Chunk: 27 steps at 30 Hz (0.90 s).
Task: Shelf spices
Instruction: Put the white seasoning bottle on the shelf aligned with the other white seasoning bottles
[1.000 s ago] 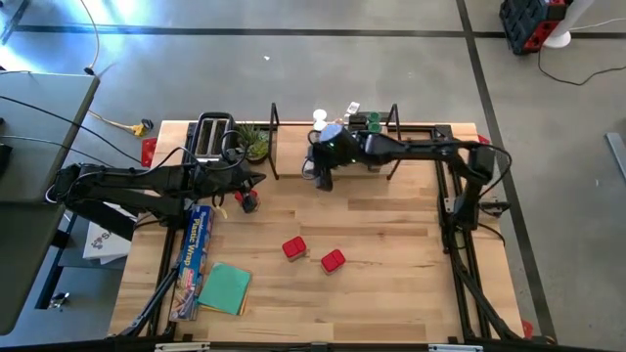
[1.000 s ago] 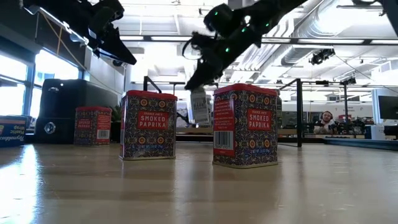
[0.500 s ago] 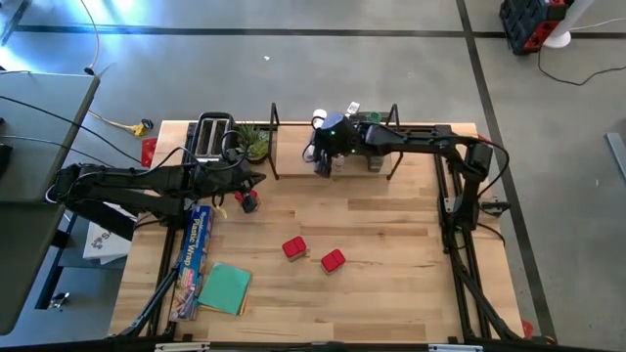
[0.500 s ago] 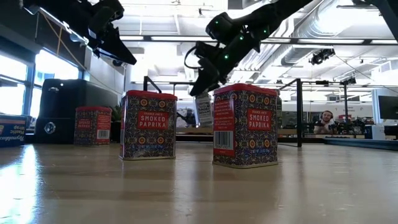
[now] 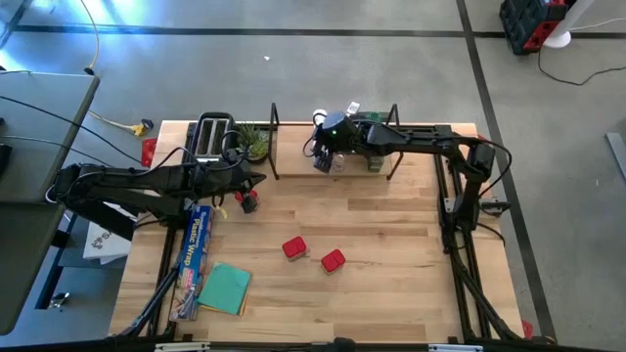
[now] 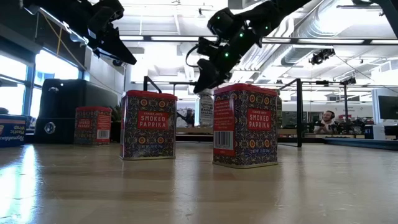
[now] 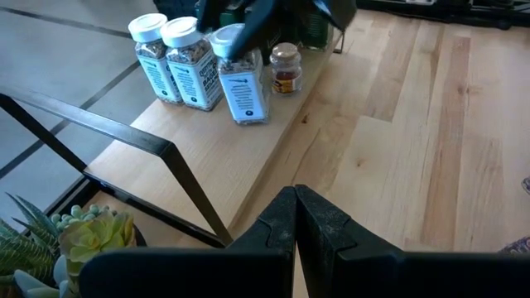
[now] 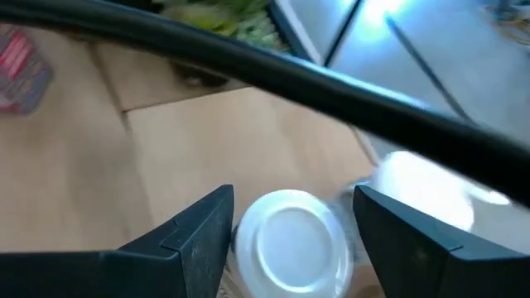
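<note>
Right gripper (image 8: 290,228) sits over the shelf (image 7: 224,153), jaws spread either side of a white-lidded spice jar (image 7: 240,73) standing upright on the board, with gaps at both sides, so I read no grip. Two more white-lidded jars (image 7: 170,56) stand beside it. My left gripper (image 7: 296,217) waits by the toaster (image 5: 213,137), jaws pressed together, empty. Two smoked paprika tins (image 5: 311,253) remain mid-counter (image 5: 391,293).

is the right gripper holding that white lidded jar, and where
No: the right gripper is open around the white-lidded jar on the shelf, fingers beside its lid. Nothing held.
</note>
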Motion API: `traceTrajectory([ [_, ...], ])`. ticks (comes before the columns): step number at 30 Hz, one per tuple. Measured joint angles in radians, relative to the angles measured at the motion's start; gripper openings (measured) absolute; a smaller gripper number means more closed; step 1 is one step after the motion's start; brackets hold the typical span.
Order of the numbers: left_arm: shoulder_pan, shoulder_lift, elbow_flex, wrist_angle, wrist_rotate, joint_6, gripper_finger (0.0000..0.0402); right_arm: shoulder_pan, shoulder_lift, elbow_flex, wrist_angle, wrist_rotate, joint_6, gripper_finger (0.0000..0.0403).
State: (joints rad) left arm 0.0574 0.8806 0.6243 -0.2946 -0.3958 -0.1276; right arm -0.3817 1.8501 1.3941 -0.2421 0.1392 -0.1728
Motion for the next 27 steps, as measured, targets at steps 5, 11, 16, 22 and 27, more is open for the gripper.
traceTrajectory([
  [5, 0.000, 0.000, 0.000, 0.000, 0.000, 0.000, 0.0000, 0.002, -0.037, 0.000, 0.003, 0.074, 0.042, 0.0244],
  [11, 0.000, 0.000, 0.000, 0.000, 0.001, 0.000, 0.0000, 0.024, -0.091, 0.000, -0.019, 0.070, 0.015, 0.0245],
  [16, 0.000, 0.000, 0.000, 0.000, 0.001, 0.000, 0.0000, 0.061, -0.145, 0.000, -0.116, 0.050, 0.017, 0.0227],
  [22, 0.000, 0.000, 0.000, 0.000, 0.002, 0.000, 0.0000, 0.107, -0.130, 0.001, -0.291, -0.001, 0.043, 0.0159],
  [27, 0.000, 0.000, 0.000, -0.001, 0.002, 0.000, 0.0000, 0.106, -0.064, 0.000, -0.279, 0.010, 0.078, 0.0118],
])
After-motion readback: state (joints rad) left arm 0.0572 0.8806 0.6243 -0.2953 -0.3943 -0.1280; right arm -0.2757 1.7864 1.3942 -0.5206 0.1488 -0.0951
